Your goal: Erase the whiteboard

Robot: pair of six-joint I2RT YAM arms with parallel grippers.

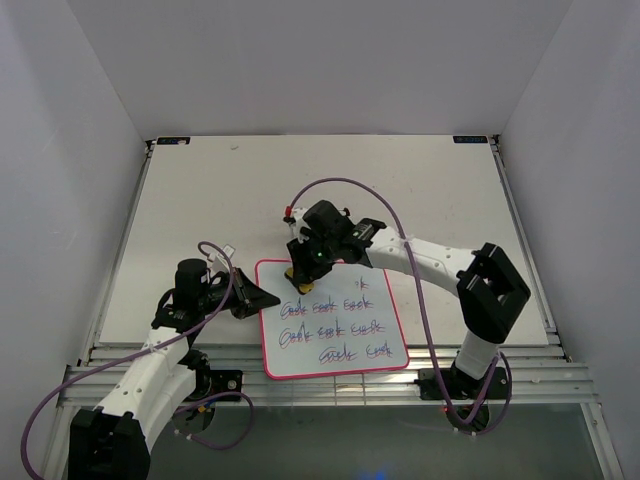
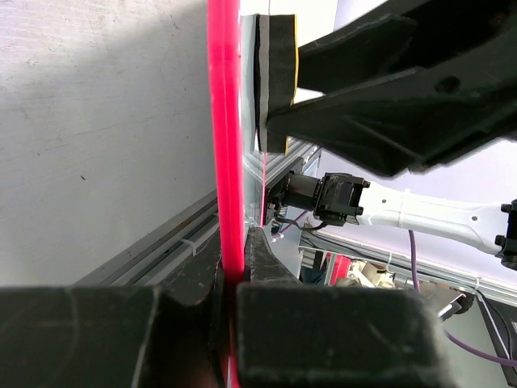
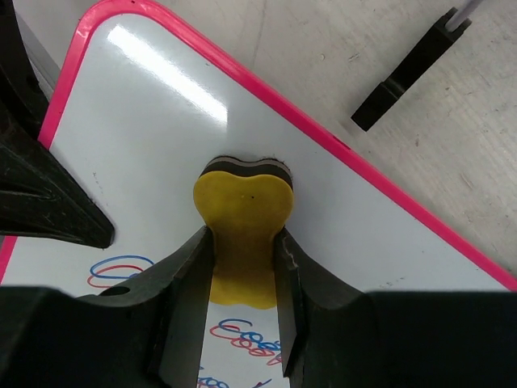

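Observation:
The whiteboard [image 1: 375, 318], white with a pink frame, is held tilted above the table near its front edge. It carries three rows of blue-red scribbles [image 1: 332, 329]. My left gripper [image 1: 262, 300] is shut on the board's left edge, and the pink frame [image 2: 224, 145] runs between its jaws [image 2: 234, 250]. My right gripper [image 1: 300, 270] is shut on a yellow eraser [image 3: 242, 218] with a black felt base. The eraser is pressed onto the board's blank upper left part [image 3: 161, 121], just above the top row of scribbles [image 3: 250, 338]. Seen from the left wrist, the eraser [image 2: 275, 81] stands against the board face.
A black bar-shaped piece [image 3: 408, 69] lies on the table beyond the board's far edge. White walls close in the table [image 1: 230, 190] on three sides. Aluminium rails [image 1: 330, 385] run along the front by the arm bases.

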